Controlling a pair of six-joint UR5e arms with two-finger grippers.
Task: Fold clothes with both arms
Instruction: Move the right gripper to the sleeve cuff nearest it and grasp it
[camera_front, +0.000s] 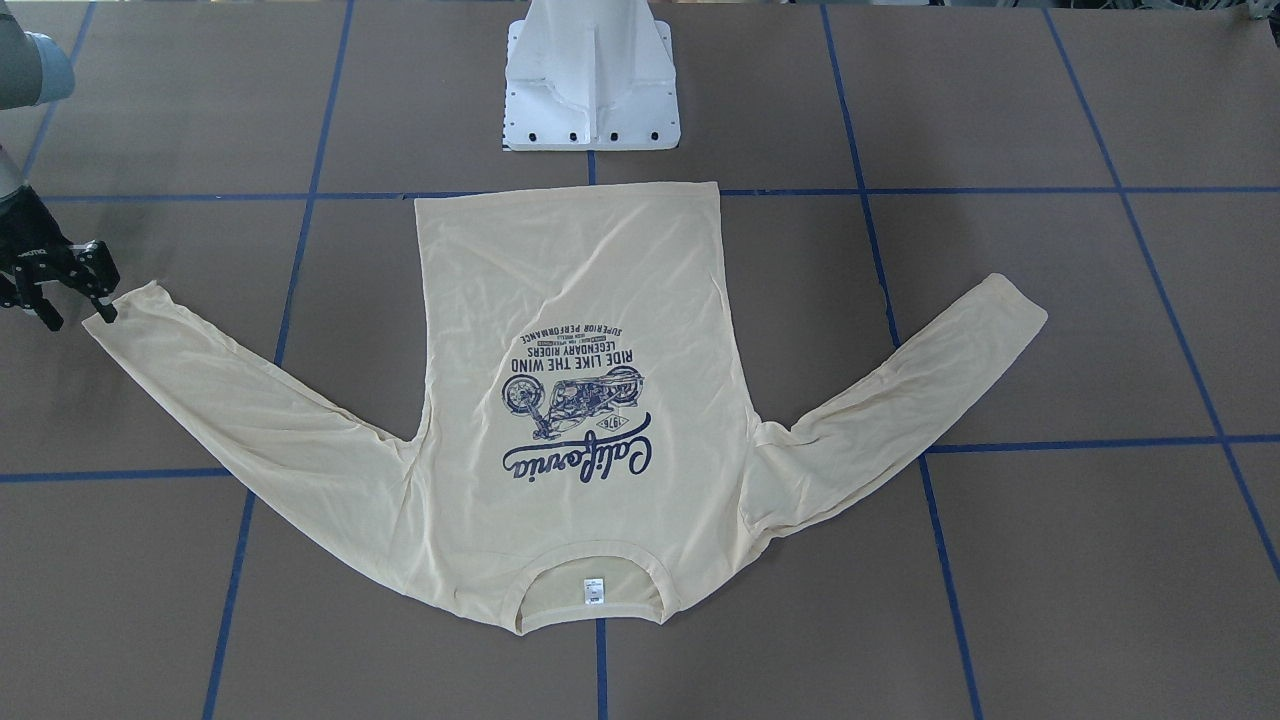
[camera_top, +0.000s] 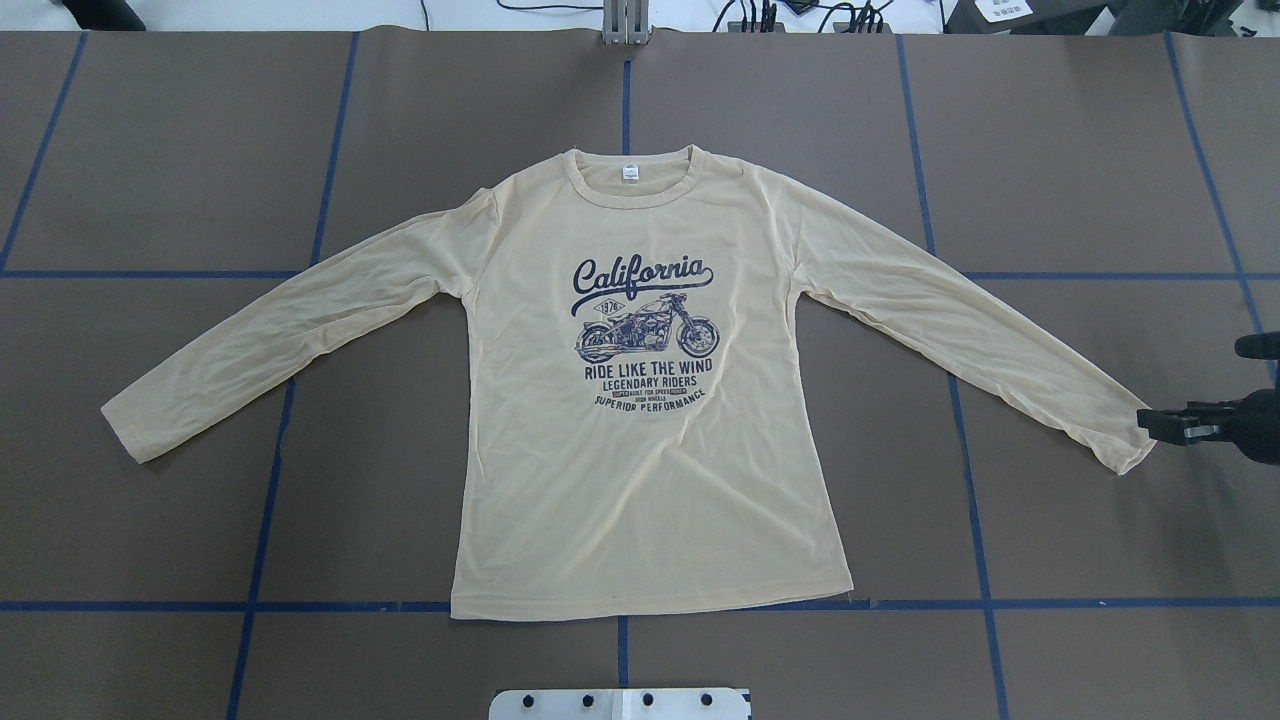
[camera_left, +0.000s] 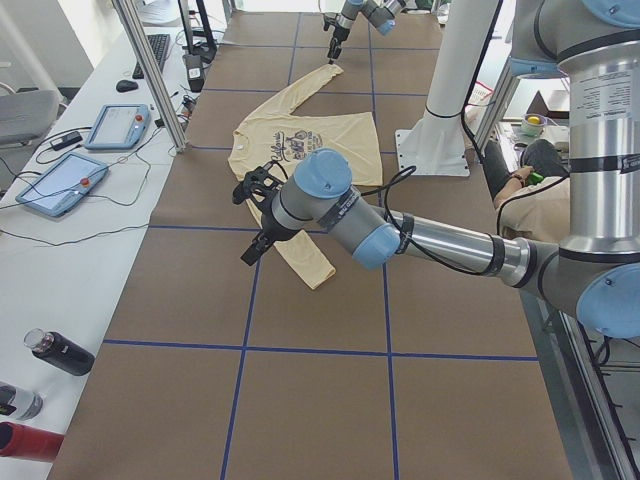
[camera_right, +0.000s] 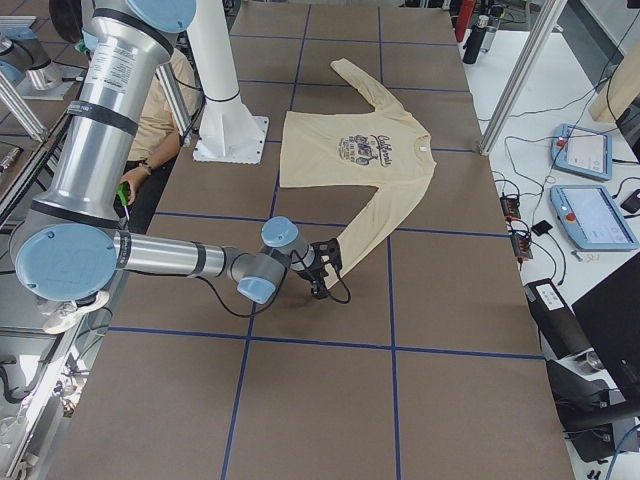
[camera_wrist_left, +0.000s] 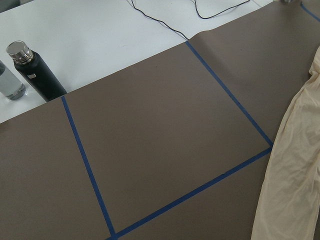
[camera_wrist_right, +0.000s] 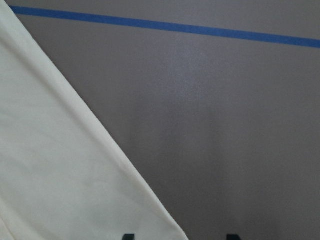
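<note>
Right gripper (camera_top: 1162, 424): fingers apart, low at the right edge of the overhead frame, tips just beside the cuff (camera_top: 1125, 450); whether they touch the cloth I can't make out
Right arm (camera_right: 180, 255): stretched low along the table (camera_top: 200, 150), gripper pointing steeply down at the table
Left gripper (camera_left: 252, 238): seen only from the table's end, so apart or together I cannot tell; it hangs tips-down
Left arm (camera_left: 440, 240): reaching out with the forearm level, and its wrist view catches the other sleeve only at the frame's right edge
Shirt (camera_top: 650, 480): flat in the middle of the table, print up, collar at the top of the overhead frame, both sleeves spread wide
What the next move turns on: that right-hand sleeve runs from the shoulder slantwise down, straight at the right gripper, so its cuff is the nearest cloth and the right arm looks much the nearer; I'd guess it pinches there
</note>
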